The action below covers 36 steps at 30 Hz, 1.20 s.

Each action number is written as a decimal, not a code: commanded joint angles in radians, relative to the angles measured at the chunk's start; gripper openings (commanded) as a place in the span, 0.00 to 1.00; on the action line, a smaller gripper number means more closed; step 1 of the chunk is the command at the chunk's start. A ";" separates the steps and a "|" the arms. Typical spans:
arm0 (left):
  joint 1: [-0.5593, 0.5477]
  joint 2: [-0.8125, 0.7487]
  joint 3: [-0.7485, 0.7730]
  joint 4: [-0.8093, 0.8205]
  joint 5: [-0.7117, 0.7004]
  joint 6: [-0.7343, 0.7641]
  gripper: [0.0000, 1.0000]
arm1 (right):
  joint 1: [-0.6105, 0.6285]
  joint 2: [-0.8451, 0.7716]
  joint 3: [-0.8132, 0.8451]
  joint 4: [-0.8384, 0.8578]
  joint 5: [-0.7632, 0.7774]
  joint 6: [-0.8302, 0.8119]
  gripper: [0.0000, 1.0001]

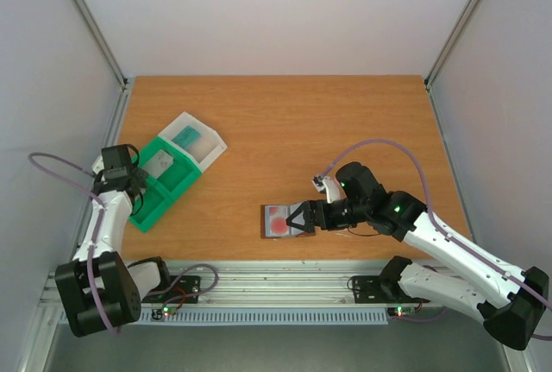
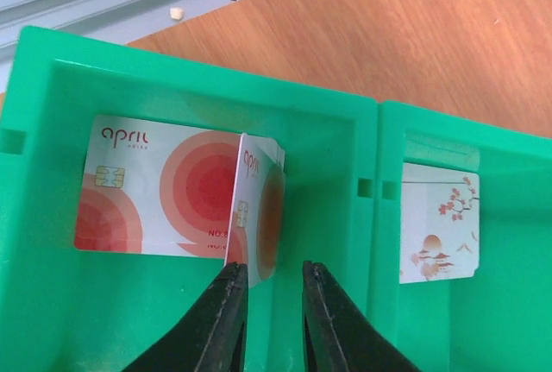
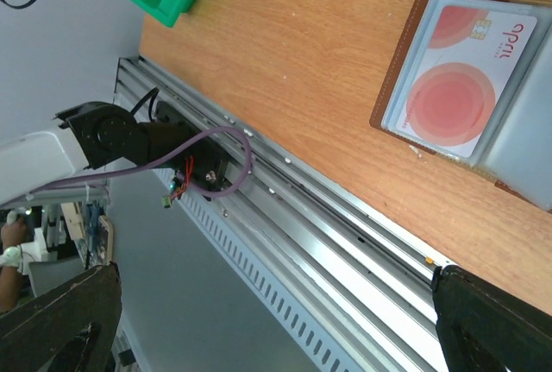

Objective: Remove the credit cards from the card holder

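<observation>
The card holder (image 1: 264, 233) lies open near the table's front edge, with a red credit card (image 1: 278, 220) on its left inner face. My right gripper (image 1: 298, 217) is open wide at the holder's right side. In the right wrist view the holder (image 3: 392, 83) and its red card (image 3: 453, 87) lie beyond my spread fingers (image 3: 52, 320). My left gripper (image 2: 273, 267) is open above a compartment of the green tray (image 2: 328, 130). A red-and-white card (image 2: 257, 208) stands on edge just past my left fingertip, and another (image 2: 147, 191) lies flat behind it.
The green tray (image 1: 147, 212) sits at the left, with a clear box (image 1: 207, 149) holding a teal flat thing (image 1: 188, 139) at its far end. A pale card with blossoms (image 2: 438, 225) lies in the tray's neighbouring compartment. The metal rail (image 3: 345, 242) runs along the near edge.
</observation>
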 commanded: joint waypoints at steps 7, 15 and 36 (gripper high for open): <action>0.005 0.132 0.031 0.057 -0.077 -0.020 0.19 | 0.001 0.002 0.033 -0.012 0.003 -0.028 0.98; 0.006 0.148 0.026 0.046 -0.116 -0.011 0.20 | 0.000 0.018 0.042 -0.012 0.009 -0.033 0.98; 0.006 -0.170 0.144 -0.234 0.263 0.124 0.99 | 0.002 0.039 0.044 -0.070 0.161 0.054 0.98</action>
